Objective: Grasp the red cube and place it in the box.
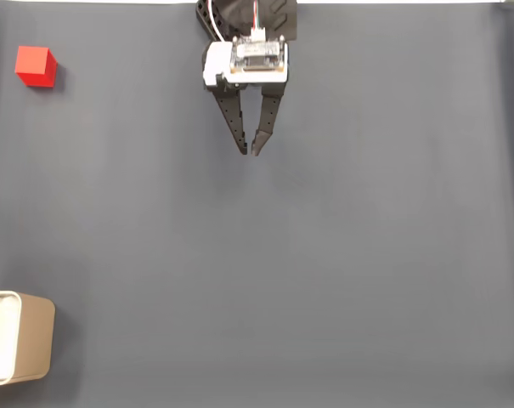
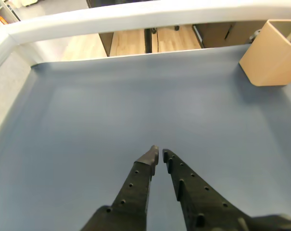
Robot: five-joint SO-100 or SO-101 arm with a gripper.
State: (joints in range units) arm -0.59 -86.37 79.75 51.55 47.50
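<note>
Red cube top-left on mat | box bottom-left | tool tips nearly together, empty

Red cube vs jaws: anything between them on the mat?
Nothing. In the fixed view the stretch from the red cube to the gripper is bare grey mat. The box sits far off at the lower left edge.

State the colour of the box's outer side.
Beige; the box shows it best in the wrist view.

A dark grey mat covers the surface. In the wrist view, a white rail borders its far edge, wooden floor beyond.
</note>
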